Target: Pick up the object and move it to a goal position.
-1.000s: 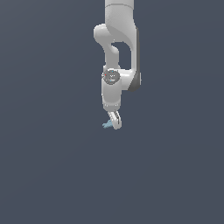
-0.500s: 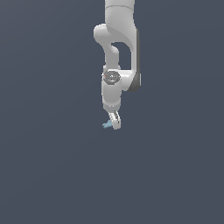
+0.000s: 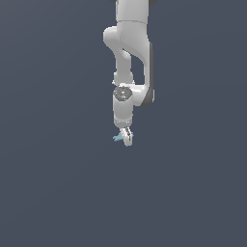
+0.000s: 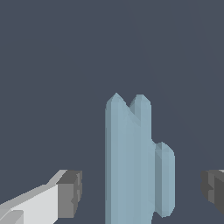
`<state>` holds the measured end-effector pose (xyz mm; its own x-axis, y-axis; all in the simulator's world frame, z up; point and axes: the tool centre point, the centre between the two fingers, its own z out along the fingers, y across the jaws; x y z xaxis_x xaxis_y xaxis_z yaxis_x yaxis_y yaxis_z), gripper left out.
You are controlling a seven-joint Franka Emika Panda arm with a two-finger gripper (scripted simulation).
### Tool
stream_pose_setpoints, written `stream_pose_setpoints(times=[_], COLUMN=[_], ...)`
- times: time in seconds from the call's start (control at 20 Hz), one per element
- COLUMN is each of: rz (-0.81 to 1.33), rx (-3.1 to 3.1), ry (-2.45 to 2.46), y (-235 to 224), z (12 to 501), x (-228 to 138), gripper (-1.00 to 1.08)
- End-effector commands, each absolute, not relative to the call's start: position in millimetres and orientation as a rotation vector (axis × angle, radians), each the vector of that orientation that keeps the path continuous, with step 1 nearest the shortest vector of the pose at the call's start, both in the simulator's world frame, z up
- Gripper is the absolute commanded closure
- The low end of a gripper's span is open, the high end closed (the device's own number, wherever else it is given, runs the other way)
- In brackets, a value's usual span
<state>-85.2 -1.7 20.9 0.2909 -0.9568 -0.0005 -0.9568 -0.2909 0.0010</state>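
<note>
While my gripper (image 4: 140, 192) straddles the object (image 4: 131, 162), its jaws stand spread and nothing is gripped yet.

From the wrist view I see both grey pads (image 4: 70, 193) well clear of the light blue piece on either side, gap on both, so no contact; the object sits between them on the dark floor (image 3: 58, 193), slightly nearer one pad. In the exterior view gripper (image 3: 126, 137) is low with the object (image 3: 117, 138) poking out toward that view's left. Risk, I judge: closing off-centre could shove or twist the flat, notched piece so it slips out. Goal position not visible anywhere; fingertip height above the floor hard to read; the second finger is cut off at frame edge.
</note>
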Motion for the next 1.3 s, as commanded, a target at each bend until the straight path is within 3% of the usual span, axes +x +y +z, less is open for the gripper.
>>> stream_pose_setpoints(times=[0.0,0.2,0.25,0.9,1.25], rz=[-0.001,-0.001,-0.001,-0.001,-0.002], rx=[2.524,2.523,2.523,2.523,2.522], ry=[-1.871,-1.872,-1.872,-1.874,-1.875], y=[-1,-1,-1,-3,-17], z=[13,9,9,12,38], x=[-85,-85,-85,-84,-80], gripper=[-0.92,-0.92,1.08,1.08,1.08])
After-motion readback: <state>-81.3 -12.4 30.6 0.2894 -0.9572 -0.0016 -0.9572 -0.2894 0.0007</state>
